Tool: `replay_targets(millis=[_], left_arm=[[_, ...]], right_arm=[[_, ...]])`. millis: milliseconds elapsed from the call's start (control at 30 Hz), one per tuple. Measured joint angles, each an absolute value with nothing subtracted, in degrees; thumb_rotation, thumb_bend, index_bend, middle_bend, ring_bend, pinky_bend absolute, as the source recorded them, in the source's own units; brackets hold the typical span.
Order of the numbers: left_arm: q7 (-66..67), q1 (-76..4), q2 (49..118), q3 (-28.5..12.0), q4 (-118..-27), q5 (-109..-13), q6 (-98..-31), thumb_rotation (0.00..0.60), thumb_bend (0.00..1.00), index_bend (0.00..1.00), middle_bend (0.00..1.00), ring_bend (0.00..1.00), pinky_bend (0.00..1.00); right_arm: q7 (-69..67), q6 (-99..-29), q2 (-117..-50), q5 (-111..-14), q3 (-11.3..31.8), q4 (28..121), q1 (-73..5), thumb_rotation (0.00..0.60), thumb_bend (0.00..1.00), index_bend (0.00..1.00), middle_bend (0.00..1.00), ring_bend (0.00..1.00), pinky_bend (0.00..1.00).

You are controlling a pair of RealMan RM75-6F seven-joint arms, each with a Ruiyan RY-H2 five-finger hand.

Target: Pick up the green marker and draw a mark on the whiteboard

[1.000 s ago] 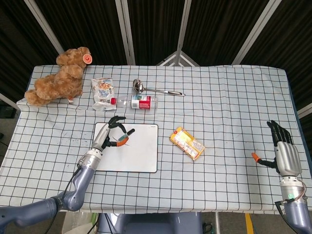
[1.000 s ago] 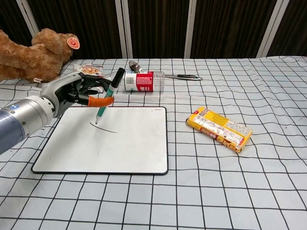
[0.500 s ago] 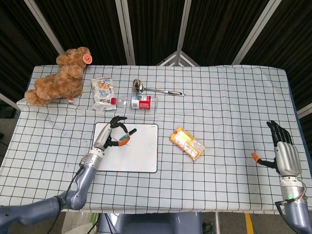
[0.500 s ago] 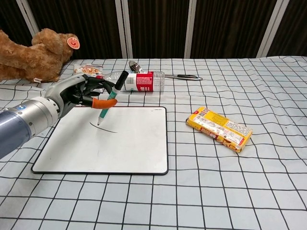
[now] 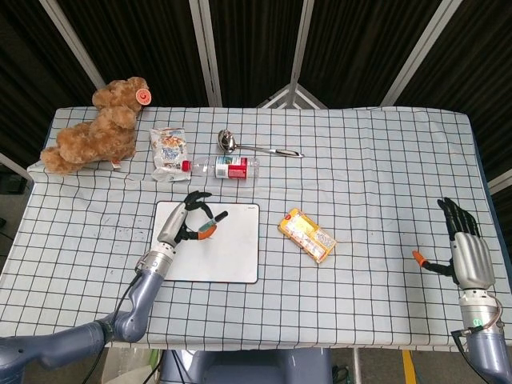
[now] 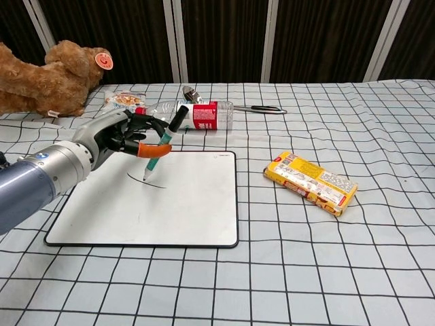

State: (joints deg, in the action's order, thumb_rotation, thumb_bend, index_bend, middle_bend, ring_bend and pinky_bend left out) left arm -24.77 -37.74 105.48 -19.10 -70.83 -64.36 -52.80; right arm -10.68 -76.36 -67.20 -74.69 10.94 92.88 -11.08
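The green marker is pinched in the left hand, tilted, tip on the whiteboard at a thin dark line. A yellow packet lies right of it. The right hand is held empty, fingers extended.

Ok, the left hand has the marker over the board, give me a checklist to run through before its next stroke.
1. Grip: left hand holds the green marker between its fingers: ok.
2. Tip points down at the whiteboard: ok.
3. Tip touching the surface: cannot tell; it sits right at the end of the curved mark.
4. A mark shows on the board: ok.
5. Bare board ahead of the tip: ok.
6. Water bottle lies just beyond the board's far edge, near the marker's top: cannot tell if it clears.
7. Right hand far off, holding nothing: ok.
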Motion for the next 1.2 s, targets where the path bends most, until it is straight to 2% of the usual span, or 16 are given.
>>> replay_targets(millis=[667, 1200], left_arm=[[-24.14, -38.29, 106.96, -18.83, -68.99, -64.38, -52.21, 0.6, 0.45, 0.75, 0.15, 0.0, 0.02], [-24.21, -34.88, 103.98, -15.97, -72.05, -64.95, -53.1, 0.6, 0.45, 0.75, 0.16, 0.0, 0.02]], right_arm=[[-10.74, -76.35, -67.18, -74.84, 10.88, 92.83, -11.09, 0.6, 0.21, 0.0, 0.0, 0.0, 0.0], [-10.46, -76.48, -67.25, -74.95, 10.82, 92.91, -11.08, 0.6, 0.21, 0.0, 0.0, 0.0, 0.0]])
